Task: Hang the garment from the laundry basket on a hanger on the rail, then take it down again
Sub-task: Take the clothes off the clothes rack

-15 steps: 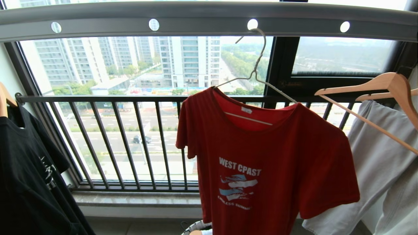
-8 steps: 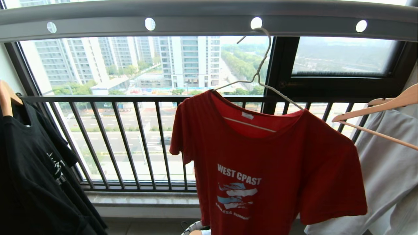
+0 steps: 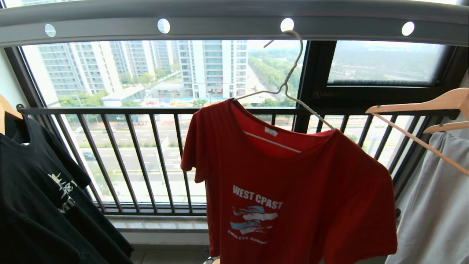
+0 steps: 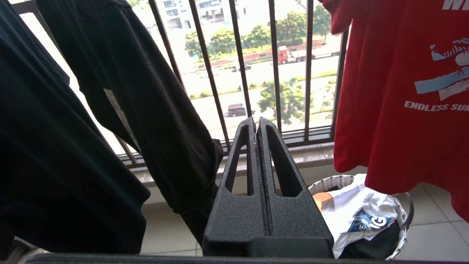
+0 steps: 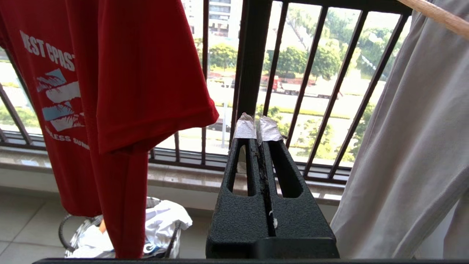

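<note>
Your round woven laundry basket [image 4: 402, 212] holds a white blue-printed T-shirt [image 4: 361, 216]; the red T-shirt [image 3: 293, 198] hangs just above. Both the left gripper [image 4: 256, 123] and the right gripper [image 5: 258, 126] are closed, empty, in open air before the black window railing [image 3: 146, 161].

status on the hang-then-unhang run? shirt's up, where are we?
Done: the red shirt is on the wire hanger, hooked through a hole in the rail.
In hand: nothing. The left hand and right hand are both shut and empty, low near the window railing, clear of the shirt.
Left: take the shirt down again. The basket below holds a white shirt.
</note>
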Controlling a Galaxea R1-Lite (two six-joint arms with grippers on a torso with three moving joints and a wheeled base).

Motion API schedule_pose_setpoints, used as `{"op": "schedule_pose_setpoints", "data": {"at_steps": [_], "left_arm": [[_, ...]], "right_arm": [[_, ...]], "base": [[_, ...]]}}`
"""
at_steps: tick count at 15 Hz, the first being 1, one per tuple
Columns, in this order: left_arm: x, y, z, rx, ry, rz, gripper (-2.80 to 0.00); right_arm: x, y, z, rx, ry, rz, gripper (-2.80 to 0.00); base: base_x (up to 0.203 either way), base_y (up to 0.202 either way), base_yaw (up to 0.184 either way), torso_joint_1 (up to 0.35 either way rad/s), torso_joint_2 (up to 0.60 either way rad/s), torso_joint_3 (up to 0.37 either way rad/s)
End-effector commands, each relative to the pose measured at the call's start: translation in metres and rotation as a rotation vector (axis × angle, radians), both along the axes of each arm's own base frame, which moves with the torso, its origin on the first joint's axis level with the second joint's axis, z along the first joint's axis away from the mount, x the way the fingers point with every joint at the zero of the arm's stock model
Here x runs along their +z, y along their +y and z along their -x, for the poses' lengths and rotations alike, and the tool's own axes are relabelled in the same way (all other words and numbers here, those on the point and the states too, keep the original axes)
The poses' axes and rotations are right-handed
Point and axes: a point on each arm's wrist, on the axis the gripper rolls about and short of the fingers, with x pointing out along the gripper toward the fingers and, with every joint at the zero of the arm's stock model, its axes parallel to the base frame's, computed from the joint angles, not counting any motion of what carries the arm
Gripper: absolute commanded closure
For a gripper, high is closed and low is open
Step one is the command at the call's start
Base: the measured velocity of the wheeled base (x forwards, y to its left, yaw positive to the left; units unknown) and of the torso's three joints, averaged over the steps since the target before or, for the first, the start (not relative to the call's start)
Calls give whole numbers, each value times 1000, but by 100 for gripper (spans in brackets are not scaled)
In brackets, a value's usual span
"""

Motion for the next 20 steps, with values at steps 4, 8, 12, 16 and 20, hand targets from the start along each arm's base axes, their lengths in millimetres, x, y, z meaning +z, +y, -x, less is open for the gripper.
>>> {"op": "schedule_pose_setpoints", "data": {"at_steps": [4,8,12,16,20], "left_arm": [[-1,0,0,5,7,64,0],[-1,0,0,5,6,64,0],[-1,0,0,5,6,64,0],[-1,0,0,5,8,64,0],[-1,0,0,5,8,64,0]], "right_arm": [[-10,-1,-1,-30,64,39,0],[-10,-1,-2,-33,62,13,0],[-9,-1,-1,-33,61,13,0],[-9,-1,-1,-33,61,13,0],[-10,-1,-2,-33,62,13,0]], "base": [[0,0,0,0,0,0],[0,0,0,0,0,0],[0,0,0,0,0,0],[0,0,0,0,0,0],[0,0,0,0,0,0]]}}
